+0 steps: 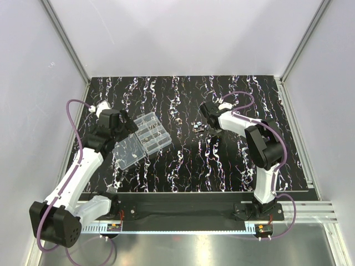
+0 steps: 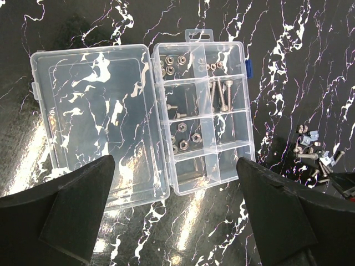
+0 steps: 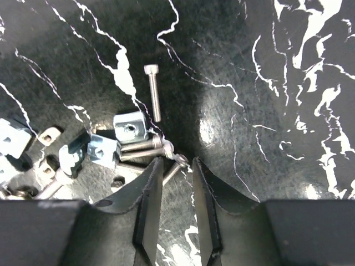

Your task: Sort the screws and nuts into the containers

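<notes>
Right fingers (image 3: 150,188) are down at the loose pile (image 3: 72,160) on the counter (image 3: 266,83). They're set narrow, with one screw (image 3: 178,161) lying between the tips. I can see a gap on both sides of its head, so I'd call it lined up, not pinched yet. Narrow makes sense to me. The pile is tight, with more screws and those silvery square nuts (image 3: 128,126) crowded just left of it, and a wide stance would rake in the neighbours. One long screw (image 3: 153,91) lies alone beyond the pile, an easier pick imo.

Left fingers (image 2: 83,194) are spread as wide as they go, holding nothing, hovering over the box (image 2: 205,111). My guess is that arm sits there so its camera looks into the compartments while keeping out of the way.

The box lies flat, well left of the pile. Its lid (image 2: 91,116) is folded open on the side away from the pile, so nothing blocks a drop coming from the right. The compartments are split by kind: nuts (image 2: 166,64) in the far corner, long screws (image 2: 222,94) in the row below, more nuts under that. So this screw probably belongs in the screw row.

The risk I see is such a tiny thing pivoting out when it's squeezed near the head.
</notes>
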Controlling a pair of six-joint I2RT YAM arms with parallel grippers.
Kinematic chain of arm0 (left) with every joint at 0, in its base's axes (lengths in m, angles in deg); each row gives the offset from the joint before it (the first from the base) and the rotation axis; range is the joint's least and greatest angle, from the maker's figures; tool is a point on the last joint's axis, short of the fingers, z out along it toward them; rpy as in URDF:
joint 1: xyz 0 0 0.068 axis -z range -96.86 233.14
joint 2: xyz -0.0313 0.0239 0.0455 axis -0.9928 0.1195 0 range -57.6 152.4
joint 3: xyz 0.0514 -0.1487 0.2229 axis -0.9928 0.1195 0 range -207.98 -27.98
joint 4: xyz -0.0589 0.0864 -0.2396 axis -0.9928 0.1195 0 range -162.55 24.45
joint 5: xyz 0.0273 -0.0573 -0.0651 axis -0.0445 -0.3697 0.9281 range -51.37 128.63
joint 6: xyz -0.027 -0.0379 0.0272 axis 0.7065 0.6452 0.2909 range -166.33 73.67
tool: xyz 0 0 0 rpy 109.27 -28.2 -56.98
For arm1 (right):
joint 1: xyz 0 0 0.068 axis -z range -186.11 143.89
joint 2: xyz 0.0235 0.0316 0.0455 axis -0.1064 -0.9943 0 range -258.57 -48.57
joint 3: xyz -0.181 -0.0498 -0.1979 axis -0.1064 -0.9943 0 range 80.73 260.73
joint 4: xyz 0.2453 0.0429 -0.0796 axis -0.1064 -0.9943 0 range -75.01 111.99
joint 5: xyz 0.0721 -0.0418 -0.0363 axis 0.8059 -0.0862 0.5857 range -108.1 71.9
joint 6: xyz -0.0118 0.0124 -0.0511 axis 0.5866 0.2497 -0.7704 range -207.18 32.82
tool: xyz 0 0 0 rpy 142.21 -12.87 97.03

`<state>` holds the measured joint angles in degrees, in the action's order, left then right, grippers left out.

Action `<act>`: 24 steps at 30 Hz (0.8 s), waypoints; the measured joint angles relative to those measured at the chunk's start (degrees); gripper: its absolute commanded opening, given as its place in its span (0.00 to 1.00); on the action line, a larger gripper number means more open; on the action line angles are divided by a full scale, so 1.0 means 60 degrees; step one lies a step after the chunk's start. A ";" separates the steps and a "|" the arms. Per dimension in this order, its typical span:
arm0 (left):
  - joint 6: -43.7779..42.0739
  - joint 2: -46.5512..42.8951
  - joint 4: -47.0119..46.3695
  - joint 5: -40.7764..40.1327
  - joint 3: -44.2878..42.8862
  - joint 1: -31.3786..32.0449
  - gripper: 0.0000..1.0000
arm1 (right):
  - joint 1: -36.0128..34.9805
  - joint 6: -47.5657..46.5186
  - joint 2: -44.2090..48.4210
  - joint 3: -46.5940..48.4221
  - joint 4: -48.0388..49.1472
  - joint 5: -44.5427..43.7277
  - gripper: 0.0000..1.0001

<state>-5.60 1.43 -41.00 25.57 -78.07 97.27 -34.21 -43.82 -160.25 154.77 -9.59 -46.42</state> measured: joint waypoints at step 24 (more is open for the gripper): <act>0.0004 0.0004 0.0000 0.0000 0.0000 0.0004 0.99 | -0.0029 -0.0160 0.1246 -0.1056 -0.0211 0.1020 0.00</act>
<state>-5.58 1.45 -41.00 25.57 -78.07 97.29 -34.38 -44.79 -152.77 148.43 -10.85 -40.30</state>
